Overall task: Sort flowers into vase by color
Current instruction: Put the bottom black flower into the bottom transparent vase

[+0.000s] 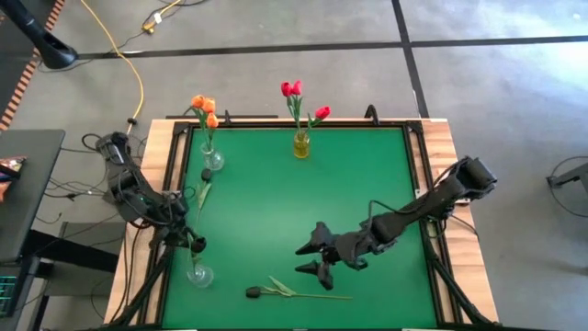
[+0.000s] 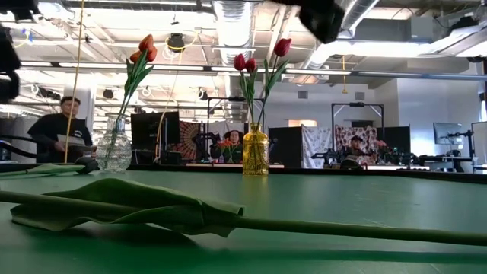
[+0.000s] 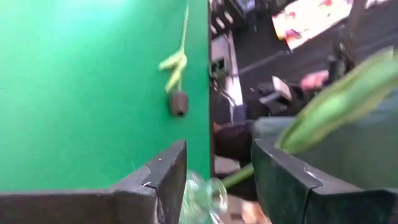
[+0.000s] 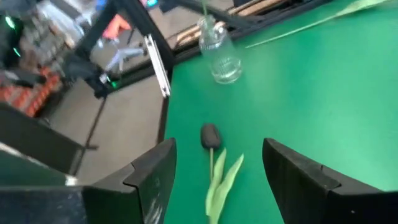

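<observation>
Three vases are seen on the green table [image 1: 303,211]: a clear vase [image 1: 211,160] at the far left holds orange tulips [image 1: 203,107], a yellow vase [image 1: 300,144] at the far centre holds red tulips [image 1: 292,89], and a second clear vase [image 1: 199,273] stands at the near left edge. One near-black tulip [image 1: 254,291] is laid flat on the mat near the front edge, its stem and leaves stretched toward the right; in the low view its green leaves [image 2: 129,205] fill the foreground. The right gripper [image 1: 312,257] is positioned above the mat just beyond this tulip, fingers spread apart and holding nothing; in the right wrist view the dark head [image 4: 210,135] is framed between the two fingers, with the near clear vase [image 4: 219,50] farther off. The left gripper [image 1: 188,237] is located at the left table edge, directly above the near clear vase. Its fingers [image 3: 163,180] are seen parted in the left wrist view, with the glass rim between them and a green stem [image 3: 336,106] passing beside one finger; whether that stem is grasped cannot be told. A further stem [image 1: 202,191] is seen near the left edge between the two clear vases.
</observation>
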